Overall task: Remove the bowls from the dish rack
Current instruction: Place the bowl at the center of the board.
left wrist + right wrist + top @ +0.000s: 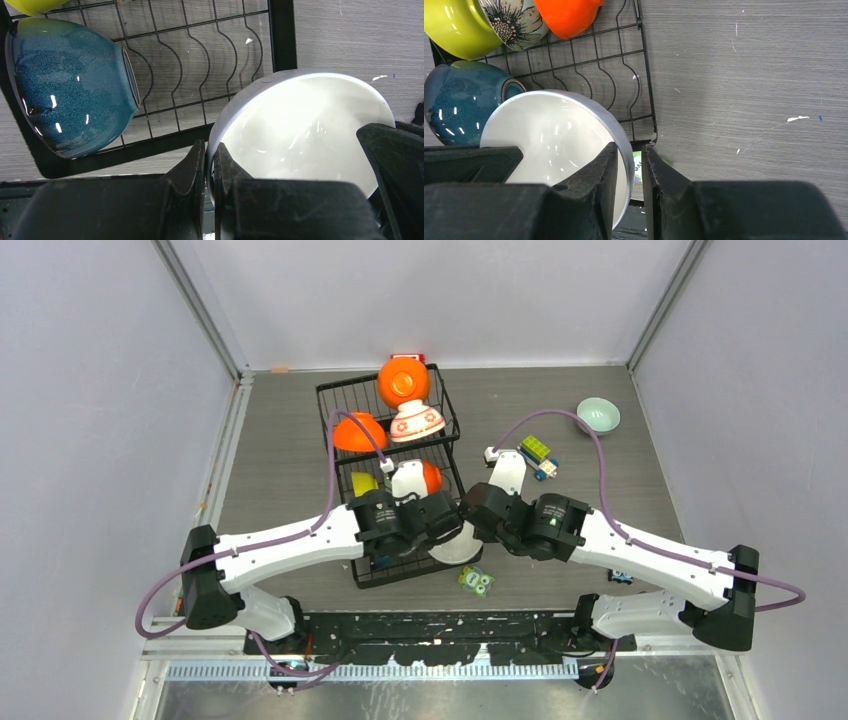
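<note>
We see a grey, wood-grained table [560,420] carrying a black wire dish rack [281,35] of flat grids and wavy dividers. Among the glossy round bowls in it are an orange bowl [403,380] and a red-flowered bowl [417,422] at the far end, and a speckled teal bowl [70,90] lying on its side at the near end. At the rack's near right corner a smooth white bowl [310,125] stands tilted between both arms. The left gripper [210,155] pinches its rim tight, while the right gripper [630,155] straddles the opposite rim with a sliver of gap, and we cannot tell whether it grips.
</note>
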{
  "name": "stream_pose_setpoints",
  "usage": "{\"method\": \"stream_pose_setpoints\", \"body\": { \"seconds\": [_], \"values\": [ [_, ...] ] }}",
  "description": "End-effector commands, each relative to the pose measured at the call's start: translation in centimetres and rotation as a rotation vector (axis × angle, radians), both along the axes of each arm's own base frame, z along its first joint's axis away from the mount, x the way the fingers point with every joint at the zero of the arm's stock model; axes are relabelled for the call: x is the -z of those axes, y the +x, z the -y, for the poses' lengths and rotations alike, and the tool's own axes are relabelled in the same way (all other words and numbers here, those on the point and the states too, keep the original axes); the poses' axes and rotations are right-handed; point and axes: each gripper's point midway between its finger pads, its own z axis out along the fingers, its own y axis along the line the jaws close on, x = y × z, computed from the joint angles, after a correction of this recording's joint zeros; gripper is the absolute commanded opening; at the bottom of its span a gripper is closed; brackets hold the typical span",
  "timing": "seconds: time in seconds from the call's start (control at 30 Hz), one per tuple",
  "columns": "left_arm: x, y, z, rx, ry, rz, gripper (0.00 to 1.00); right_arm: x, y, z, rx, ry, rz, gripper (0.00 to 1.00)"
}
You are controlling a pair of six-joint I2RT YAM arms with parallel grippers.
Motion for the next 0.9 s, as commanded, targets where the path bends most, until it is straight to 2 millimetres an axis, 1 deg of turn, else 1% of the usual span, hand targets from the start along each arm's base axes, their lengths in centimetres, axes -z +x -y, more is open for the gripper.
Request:
{"method": "stream_pose_setpoints", "body": {
  "seconds": [0.0, 0.1, 0.13, 0.27, 0.33, 0.4, 0.43, 0.5, 0.7, 0.77, 0.83, 0.87],
  "values": [
    [-2.4, 0.9, 1.4, -0.033, -0.112, 0.047, 0.00, 0.2, 0.2, 0.0, 0.009, -0.024, 0.007, 0.28],
    [-2.5, 0.9, 1.4, -0.035, -0.116, 0.046, 0.00, 0.4, 0.2, -0.1, 0.004, -0.025, 0.000, 0.26],
    [-2.5, 0.9, 1.5, -0.034, -0.119, 0.047, 0.00, 0.5, 0.1, -0.2, 0.001, -0.025, -0.005, 0.26],
    [-2.6, 0.9, 1.4, -0.036, -0.121, 0.051, 0.00, 0.7, -0.1, -0.2, 0.003, -0.015, -0.016, 0.38],
    [-2.6, 1.0, 1.4, -0.037, -0.118, 0.052, 0.00, 0.7, -0.3, -0.3, 0.001, 0.001, -0.019, 0.42],
    [-2.4, 1.0, 1.4, -0.037, -0.115, 0.052, 0.00, 0.5, -0.5, -0.4, -0.006, 0.021, -0.025, 0.44],
    [-2.4, 1.0, 1.4, -0.039, -0.116, 0.051, 0.00, 0.4, -0.5, -0.4, -0.008, 0.025, -0.027, 0.43],
    [-2.4, 1.0, 1.5, -0.038, -0.119, 0.050, 0.00, 0.5, -0.7, -0.4, -0.014, 0.023, -0.033, 0.39],
    [-2.7, 1.0, 1.7, -0.037, -0.132, 0.051, 0.00, 1.7, -1.2, -0.3, -0.027, 0.002, -0.066, 0.24],
    [-2.8, 1.0, 1.7, -0.037, -0.136, 0.052, 0.00, 2.0, -1.3, -0.1, -0.025, 0.001, -0.069, 0.16],
    [-2.8, 0.9, 1.6, -0.037, -0.139, 0.052, 0.00, 1.9, -1.3, 0.1, -0.018, 0.004, -0.065, 0.04],
    [-2.9, 0.9, 1.6, -0.037, -0.143, 0.054, 0.00, 1.7, -1.2, 0.2, -0.011, 0.008, -0.059, 0.01]
  ]
}}
